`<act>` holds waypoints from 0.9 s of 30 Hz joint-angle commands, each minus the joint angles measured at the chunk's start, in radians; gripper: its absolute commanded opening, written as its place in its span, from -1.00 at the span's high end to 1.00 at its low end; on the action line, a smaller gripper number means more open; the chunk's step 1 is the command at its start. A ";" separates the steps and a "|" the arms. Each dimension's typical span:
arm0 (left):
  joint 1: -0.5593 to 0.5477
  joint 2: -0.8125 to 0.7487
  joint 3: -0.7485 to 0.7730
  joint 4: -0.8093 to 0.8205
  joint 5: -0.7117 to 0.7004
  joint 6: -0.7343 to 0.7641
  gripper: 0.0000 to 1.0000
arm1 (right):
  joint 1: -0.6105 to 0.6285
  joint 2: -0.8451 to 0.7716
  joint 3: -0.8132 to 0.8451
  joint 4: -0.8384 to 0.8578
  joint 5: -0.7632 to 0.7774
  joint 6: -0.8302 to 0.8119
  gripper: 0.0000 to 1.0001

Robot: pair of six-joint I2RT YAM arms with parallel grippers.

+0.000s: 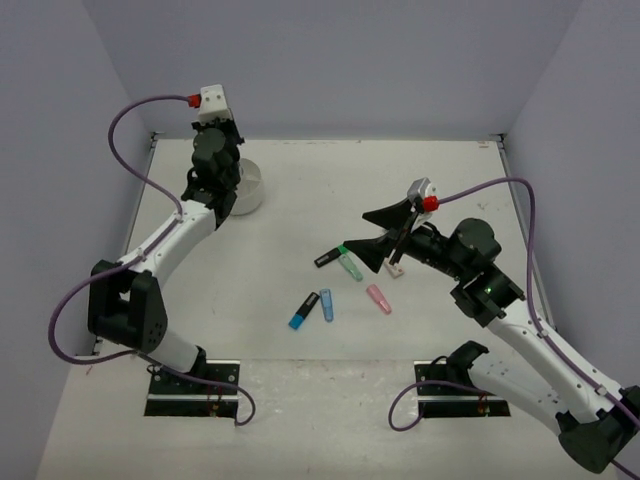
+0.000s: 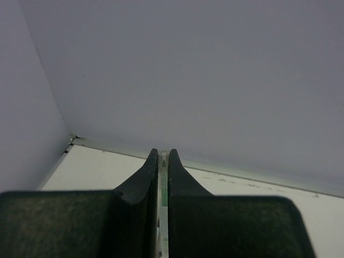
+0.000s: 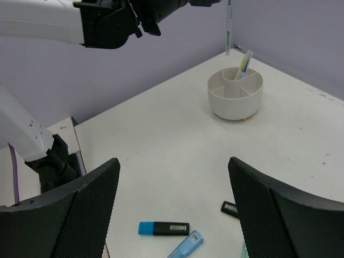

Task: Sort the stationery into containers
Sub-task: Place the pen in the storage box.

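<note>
Black right gripper (image 1: 374, 236) gapes wide, holding nothing. Loose highlighters (image 1: 326, 304) lie at its 7 o'clock in the top view, so I'd give that arm those. Far off at 10 o'clock, the left gripper (image 2: 163, 161) is clamped on a thin pen (image 3: 228, 27), long axis vertical, hanging above the white tub (image 3: 235, 94). I'd judge a straight drop next. White worktop (image 1: 300, 390), plain lilac walls (image 1: 330, 60).

We see a matt white counter (image 3: 161, 129), faintly scuffed; a smooth white plastic tub (image 3: 235, 102); a thin translucent plastic pen (image 2: 163, 156); rough mesh-textured black fingers (image 3: 88, 209) on the right tool (image 3: 173, 161).
</note>
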 commanded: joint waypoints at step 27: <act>0.221 0.162 -0.161 0.301 0.361 -0.173 0.65 | 0.002 0.074 0.015 0.023 0.031 -0.009 -0.72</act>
